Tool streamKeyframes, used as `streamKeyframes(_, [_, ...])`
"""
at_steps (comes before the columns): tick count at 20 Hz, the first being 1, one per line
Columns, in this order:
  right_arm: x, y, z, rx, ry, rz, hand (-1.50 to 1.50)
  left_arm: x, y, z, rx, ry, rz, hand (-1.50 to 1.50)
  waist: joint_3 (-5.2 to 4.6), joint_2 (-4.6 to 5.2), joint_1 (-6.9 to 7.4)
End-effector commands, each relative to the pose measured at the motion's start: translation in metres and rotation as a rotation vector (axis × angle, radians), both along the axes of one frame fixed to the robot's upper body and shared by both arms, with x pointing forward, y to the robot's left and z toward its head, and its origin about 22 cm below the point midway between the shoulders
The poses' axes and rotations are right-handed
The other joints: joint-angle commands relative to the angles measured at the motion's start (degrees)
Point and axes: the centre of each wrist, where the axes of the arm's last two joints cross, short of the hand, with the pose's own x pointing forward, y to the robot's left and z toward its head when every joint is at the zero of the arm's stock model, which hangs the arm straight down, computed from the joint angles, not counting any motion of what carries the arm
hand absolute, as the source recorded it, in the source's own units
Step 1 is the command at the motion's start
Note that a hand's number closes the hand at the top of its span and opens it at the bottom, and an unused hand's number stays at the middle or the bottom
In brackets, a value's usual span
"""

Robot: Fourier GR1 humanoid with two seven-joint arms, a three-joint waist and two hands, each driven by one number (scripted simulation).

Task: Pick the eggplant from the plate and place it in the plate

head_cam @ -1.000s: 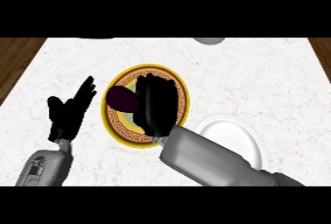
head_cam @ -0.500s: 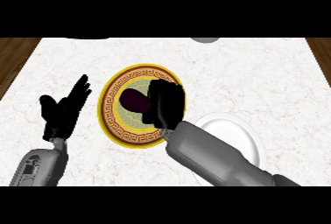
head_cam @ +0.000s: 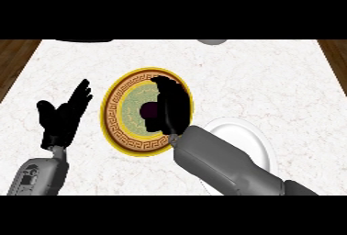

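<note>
Purple eggplant point(head_cam: 149, 110) on gold-rimmed plate point(head_cam: 116, 120), my right hand point(head_cam: 169, 106) curled round it; next: let go of it there; left hand point(head_cam: 62, 117) open, resting.

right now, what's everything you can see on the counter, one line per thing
white marble counter top: one, white, fills the view
gold-rimmed round plate with green centre: one, gold, brown and green, centre of counter
dark purple eggplant: one, on that plate, mostly hidden under the right hand
plain white round plate: one, white, right of the patterned plate, partly under the right forearm
grey object: one, far edge, cut off
left hand: black, open, left of the patterned plate
right hand: black, over the eggplant
</note>
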Motion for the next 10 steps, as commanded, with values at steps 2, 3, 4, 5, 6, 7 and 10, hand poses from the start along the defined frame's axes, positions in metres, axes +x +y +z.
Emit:
streamKeyframes(2, [-0.014,0.012,0.015,0.18,-0.213,0.107,-1.5,-0.004,-0.002,0.003,-0.007,-0.002,-0.01,0.0,0.05,-0.29,0.04])
streamKeyframes(3, [-0.011,0.019,0.04,0.243,-0.253,0.144,-1.5,0.001,0.002,0.003,-0.009,0.004,-0.003,0.0,0.05,-0.05,0.17])
streamKeyframes(4, [-0.017,0.017,0.036,0.303,-0.275,0.151,-1.5,-0.007,-0.005,-0.013,-0.002,0.014,0.004,0.0,0.05,-0.03,-0.15])
streamKeyframes(5, [-0.03,0.023,0.049,0.35,-0.274,0.195,-1.5,0.005,-0.007,0.006,-0.008,-0.008,0.015,0.0,0.06,-0.49,-1.09])
streamKeyframes(6, [-0.035,0.023,0.043,0.387,-0.259,0.168,-1.5,-0.012,0.0,-0.003,0.004,0.011,0.005,0.0,0.04,-0.57,-0.07])
streamKeyframes(7, [-0.03,0.017,0.042,0.42,-0.253,0.145,-1.5,-0.008,-0.009,-0.002,-0.006,-0.01,0.034,0.0,0.04,-0.4,-1.01])
streamKeyframes(10, [-0.032,0.013,0.057,0.581,-0.169,0.073,-1.5,-0.009,-0.001,0.001,-0.005,0.009,0.012,0.0,0.07,-0.37,-0.65])
